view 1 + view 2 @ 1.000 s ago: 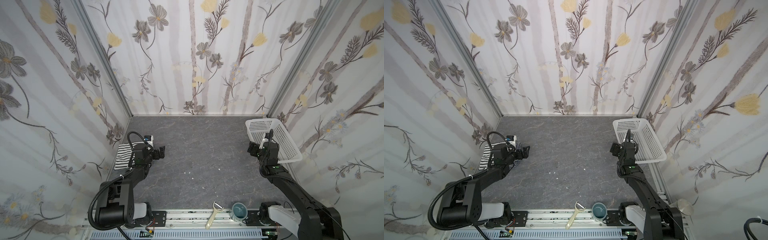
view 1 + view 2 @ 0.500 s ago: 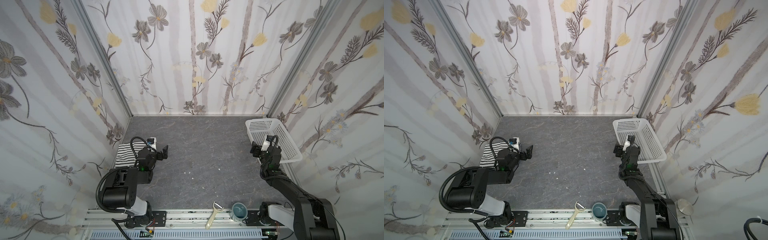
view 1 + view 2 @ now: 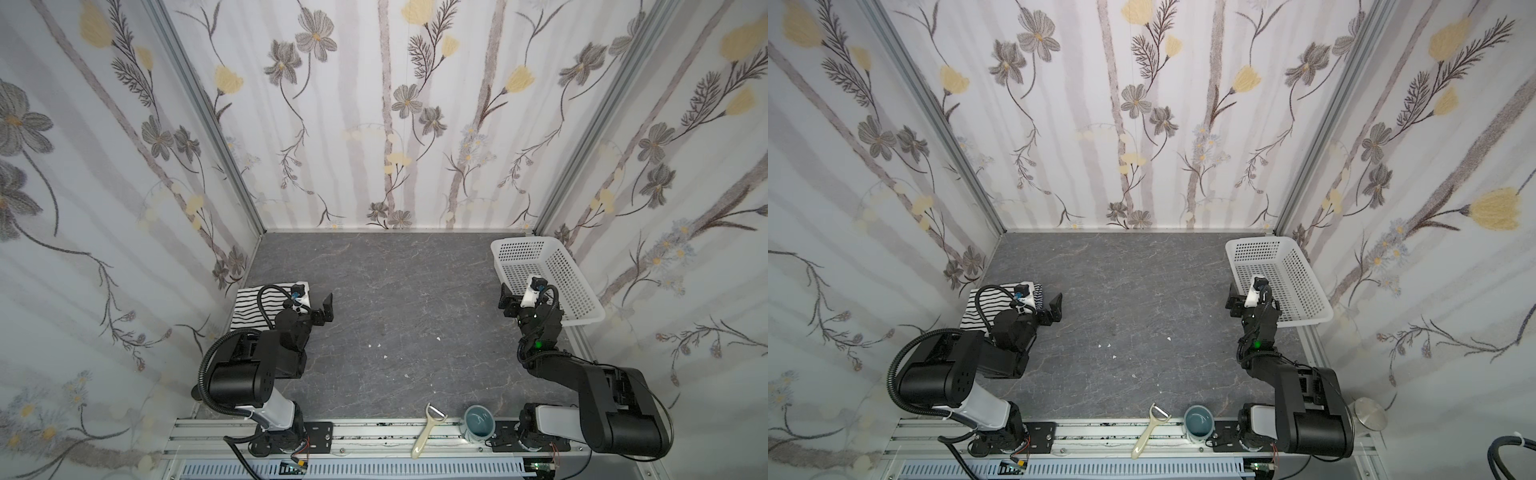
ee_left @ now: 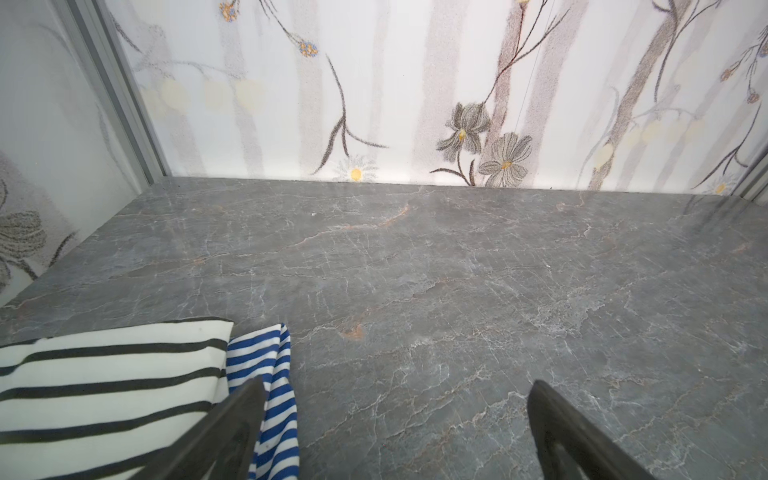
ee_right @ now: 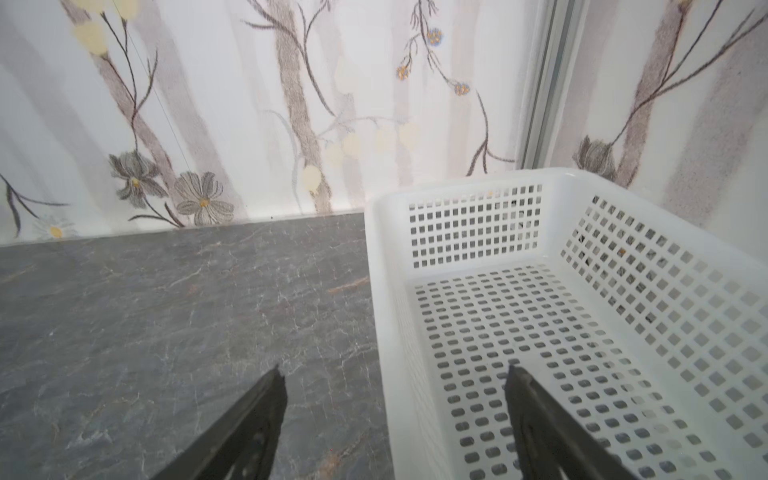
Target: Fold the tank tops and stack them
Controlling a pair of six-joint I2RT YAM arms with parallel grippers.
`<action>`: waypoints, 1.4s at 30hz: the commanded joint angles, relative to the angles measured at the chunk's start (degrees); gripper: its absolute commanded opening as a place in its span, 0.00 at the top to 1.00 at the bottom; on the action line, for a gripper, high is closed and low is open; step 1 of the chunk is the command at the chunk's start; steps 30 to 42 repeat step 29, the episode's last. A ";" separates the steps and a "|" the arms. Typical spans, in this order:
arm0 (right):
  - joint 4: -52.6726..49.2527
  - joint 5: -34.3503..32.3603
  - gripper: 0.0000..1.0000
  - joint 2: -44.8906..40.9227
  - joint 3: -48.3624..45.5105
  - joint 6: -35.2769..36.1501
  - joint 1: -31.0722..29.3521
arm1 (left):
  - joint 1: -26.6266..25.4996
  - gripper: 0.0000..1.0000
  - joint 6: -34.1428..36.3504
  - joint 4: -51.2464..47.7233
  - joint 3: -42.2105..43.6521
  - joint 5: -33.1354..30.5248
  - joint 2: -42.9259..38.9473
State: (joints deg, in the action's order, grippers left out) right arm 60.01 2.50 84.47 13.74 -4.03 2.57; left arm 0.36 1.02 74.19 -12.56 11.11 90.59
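The white black-striped tank top (image 4: 108, 386) lies folded on the navy-striped tank top (image 4: 270, 374) at the left edge of the surface (image 3: 395, 299), so stacking looks done. The left gripper (image 4: 395, 386) hangs spread and empty just beside the pile. The right gripper (image 5: 395, 370), likewise spread and empty, hovers over the rim of the empty basket (image 5: 376, 249). The next move probably calls for parking both arms clear, perhaps after tucking in the protruding navy edge.

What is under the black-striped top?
A blue-striped top: only one edge of it sticks out from beneath the black-striped top. The rest is covered, so its fold cannot be seen.
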 commanded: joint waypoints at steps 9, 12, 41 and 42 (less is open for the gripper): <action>13.47 0.79 0.00 1.75 -1.53 1.61 -0.94 | 0.00 0.00 -0.94 4.70 0.11 -0.44 0.18; 13.31 0.21 0.00 1.75 -1.47 1.79 -1.25 | 0.08 0.00 -0.99 4.68 0.08 -0.40 0.17; 13.63 -1.24 0.00 1.86 -1.65 2.55 -2.28 | 0.09 0.00 -1.01 4.53 -0.01 -0.31 0.14; 13.63 -1.24 0.00 1.86 -1.65 2.55 -2.28 | 0.09 0.00 -1.01 4.53 -0.01 -0.31 0.14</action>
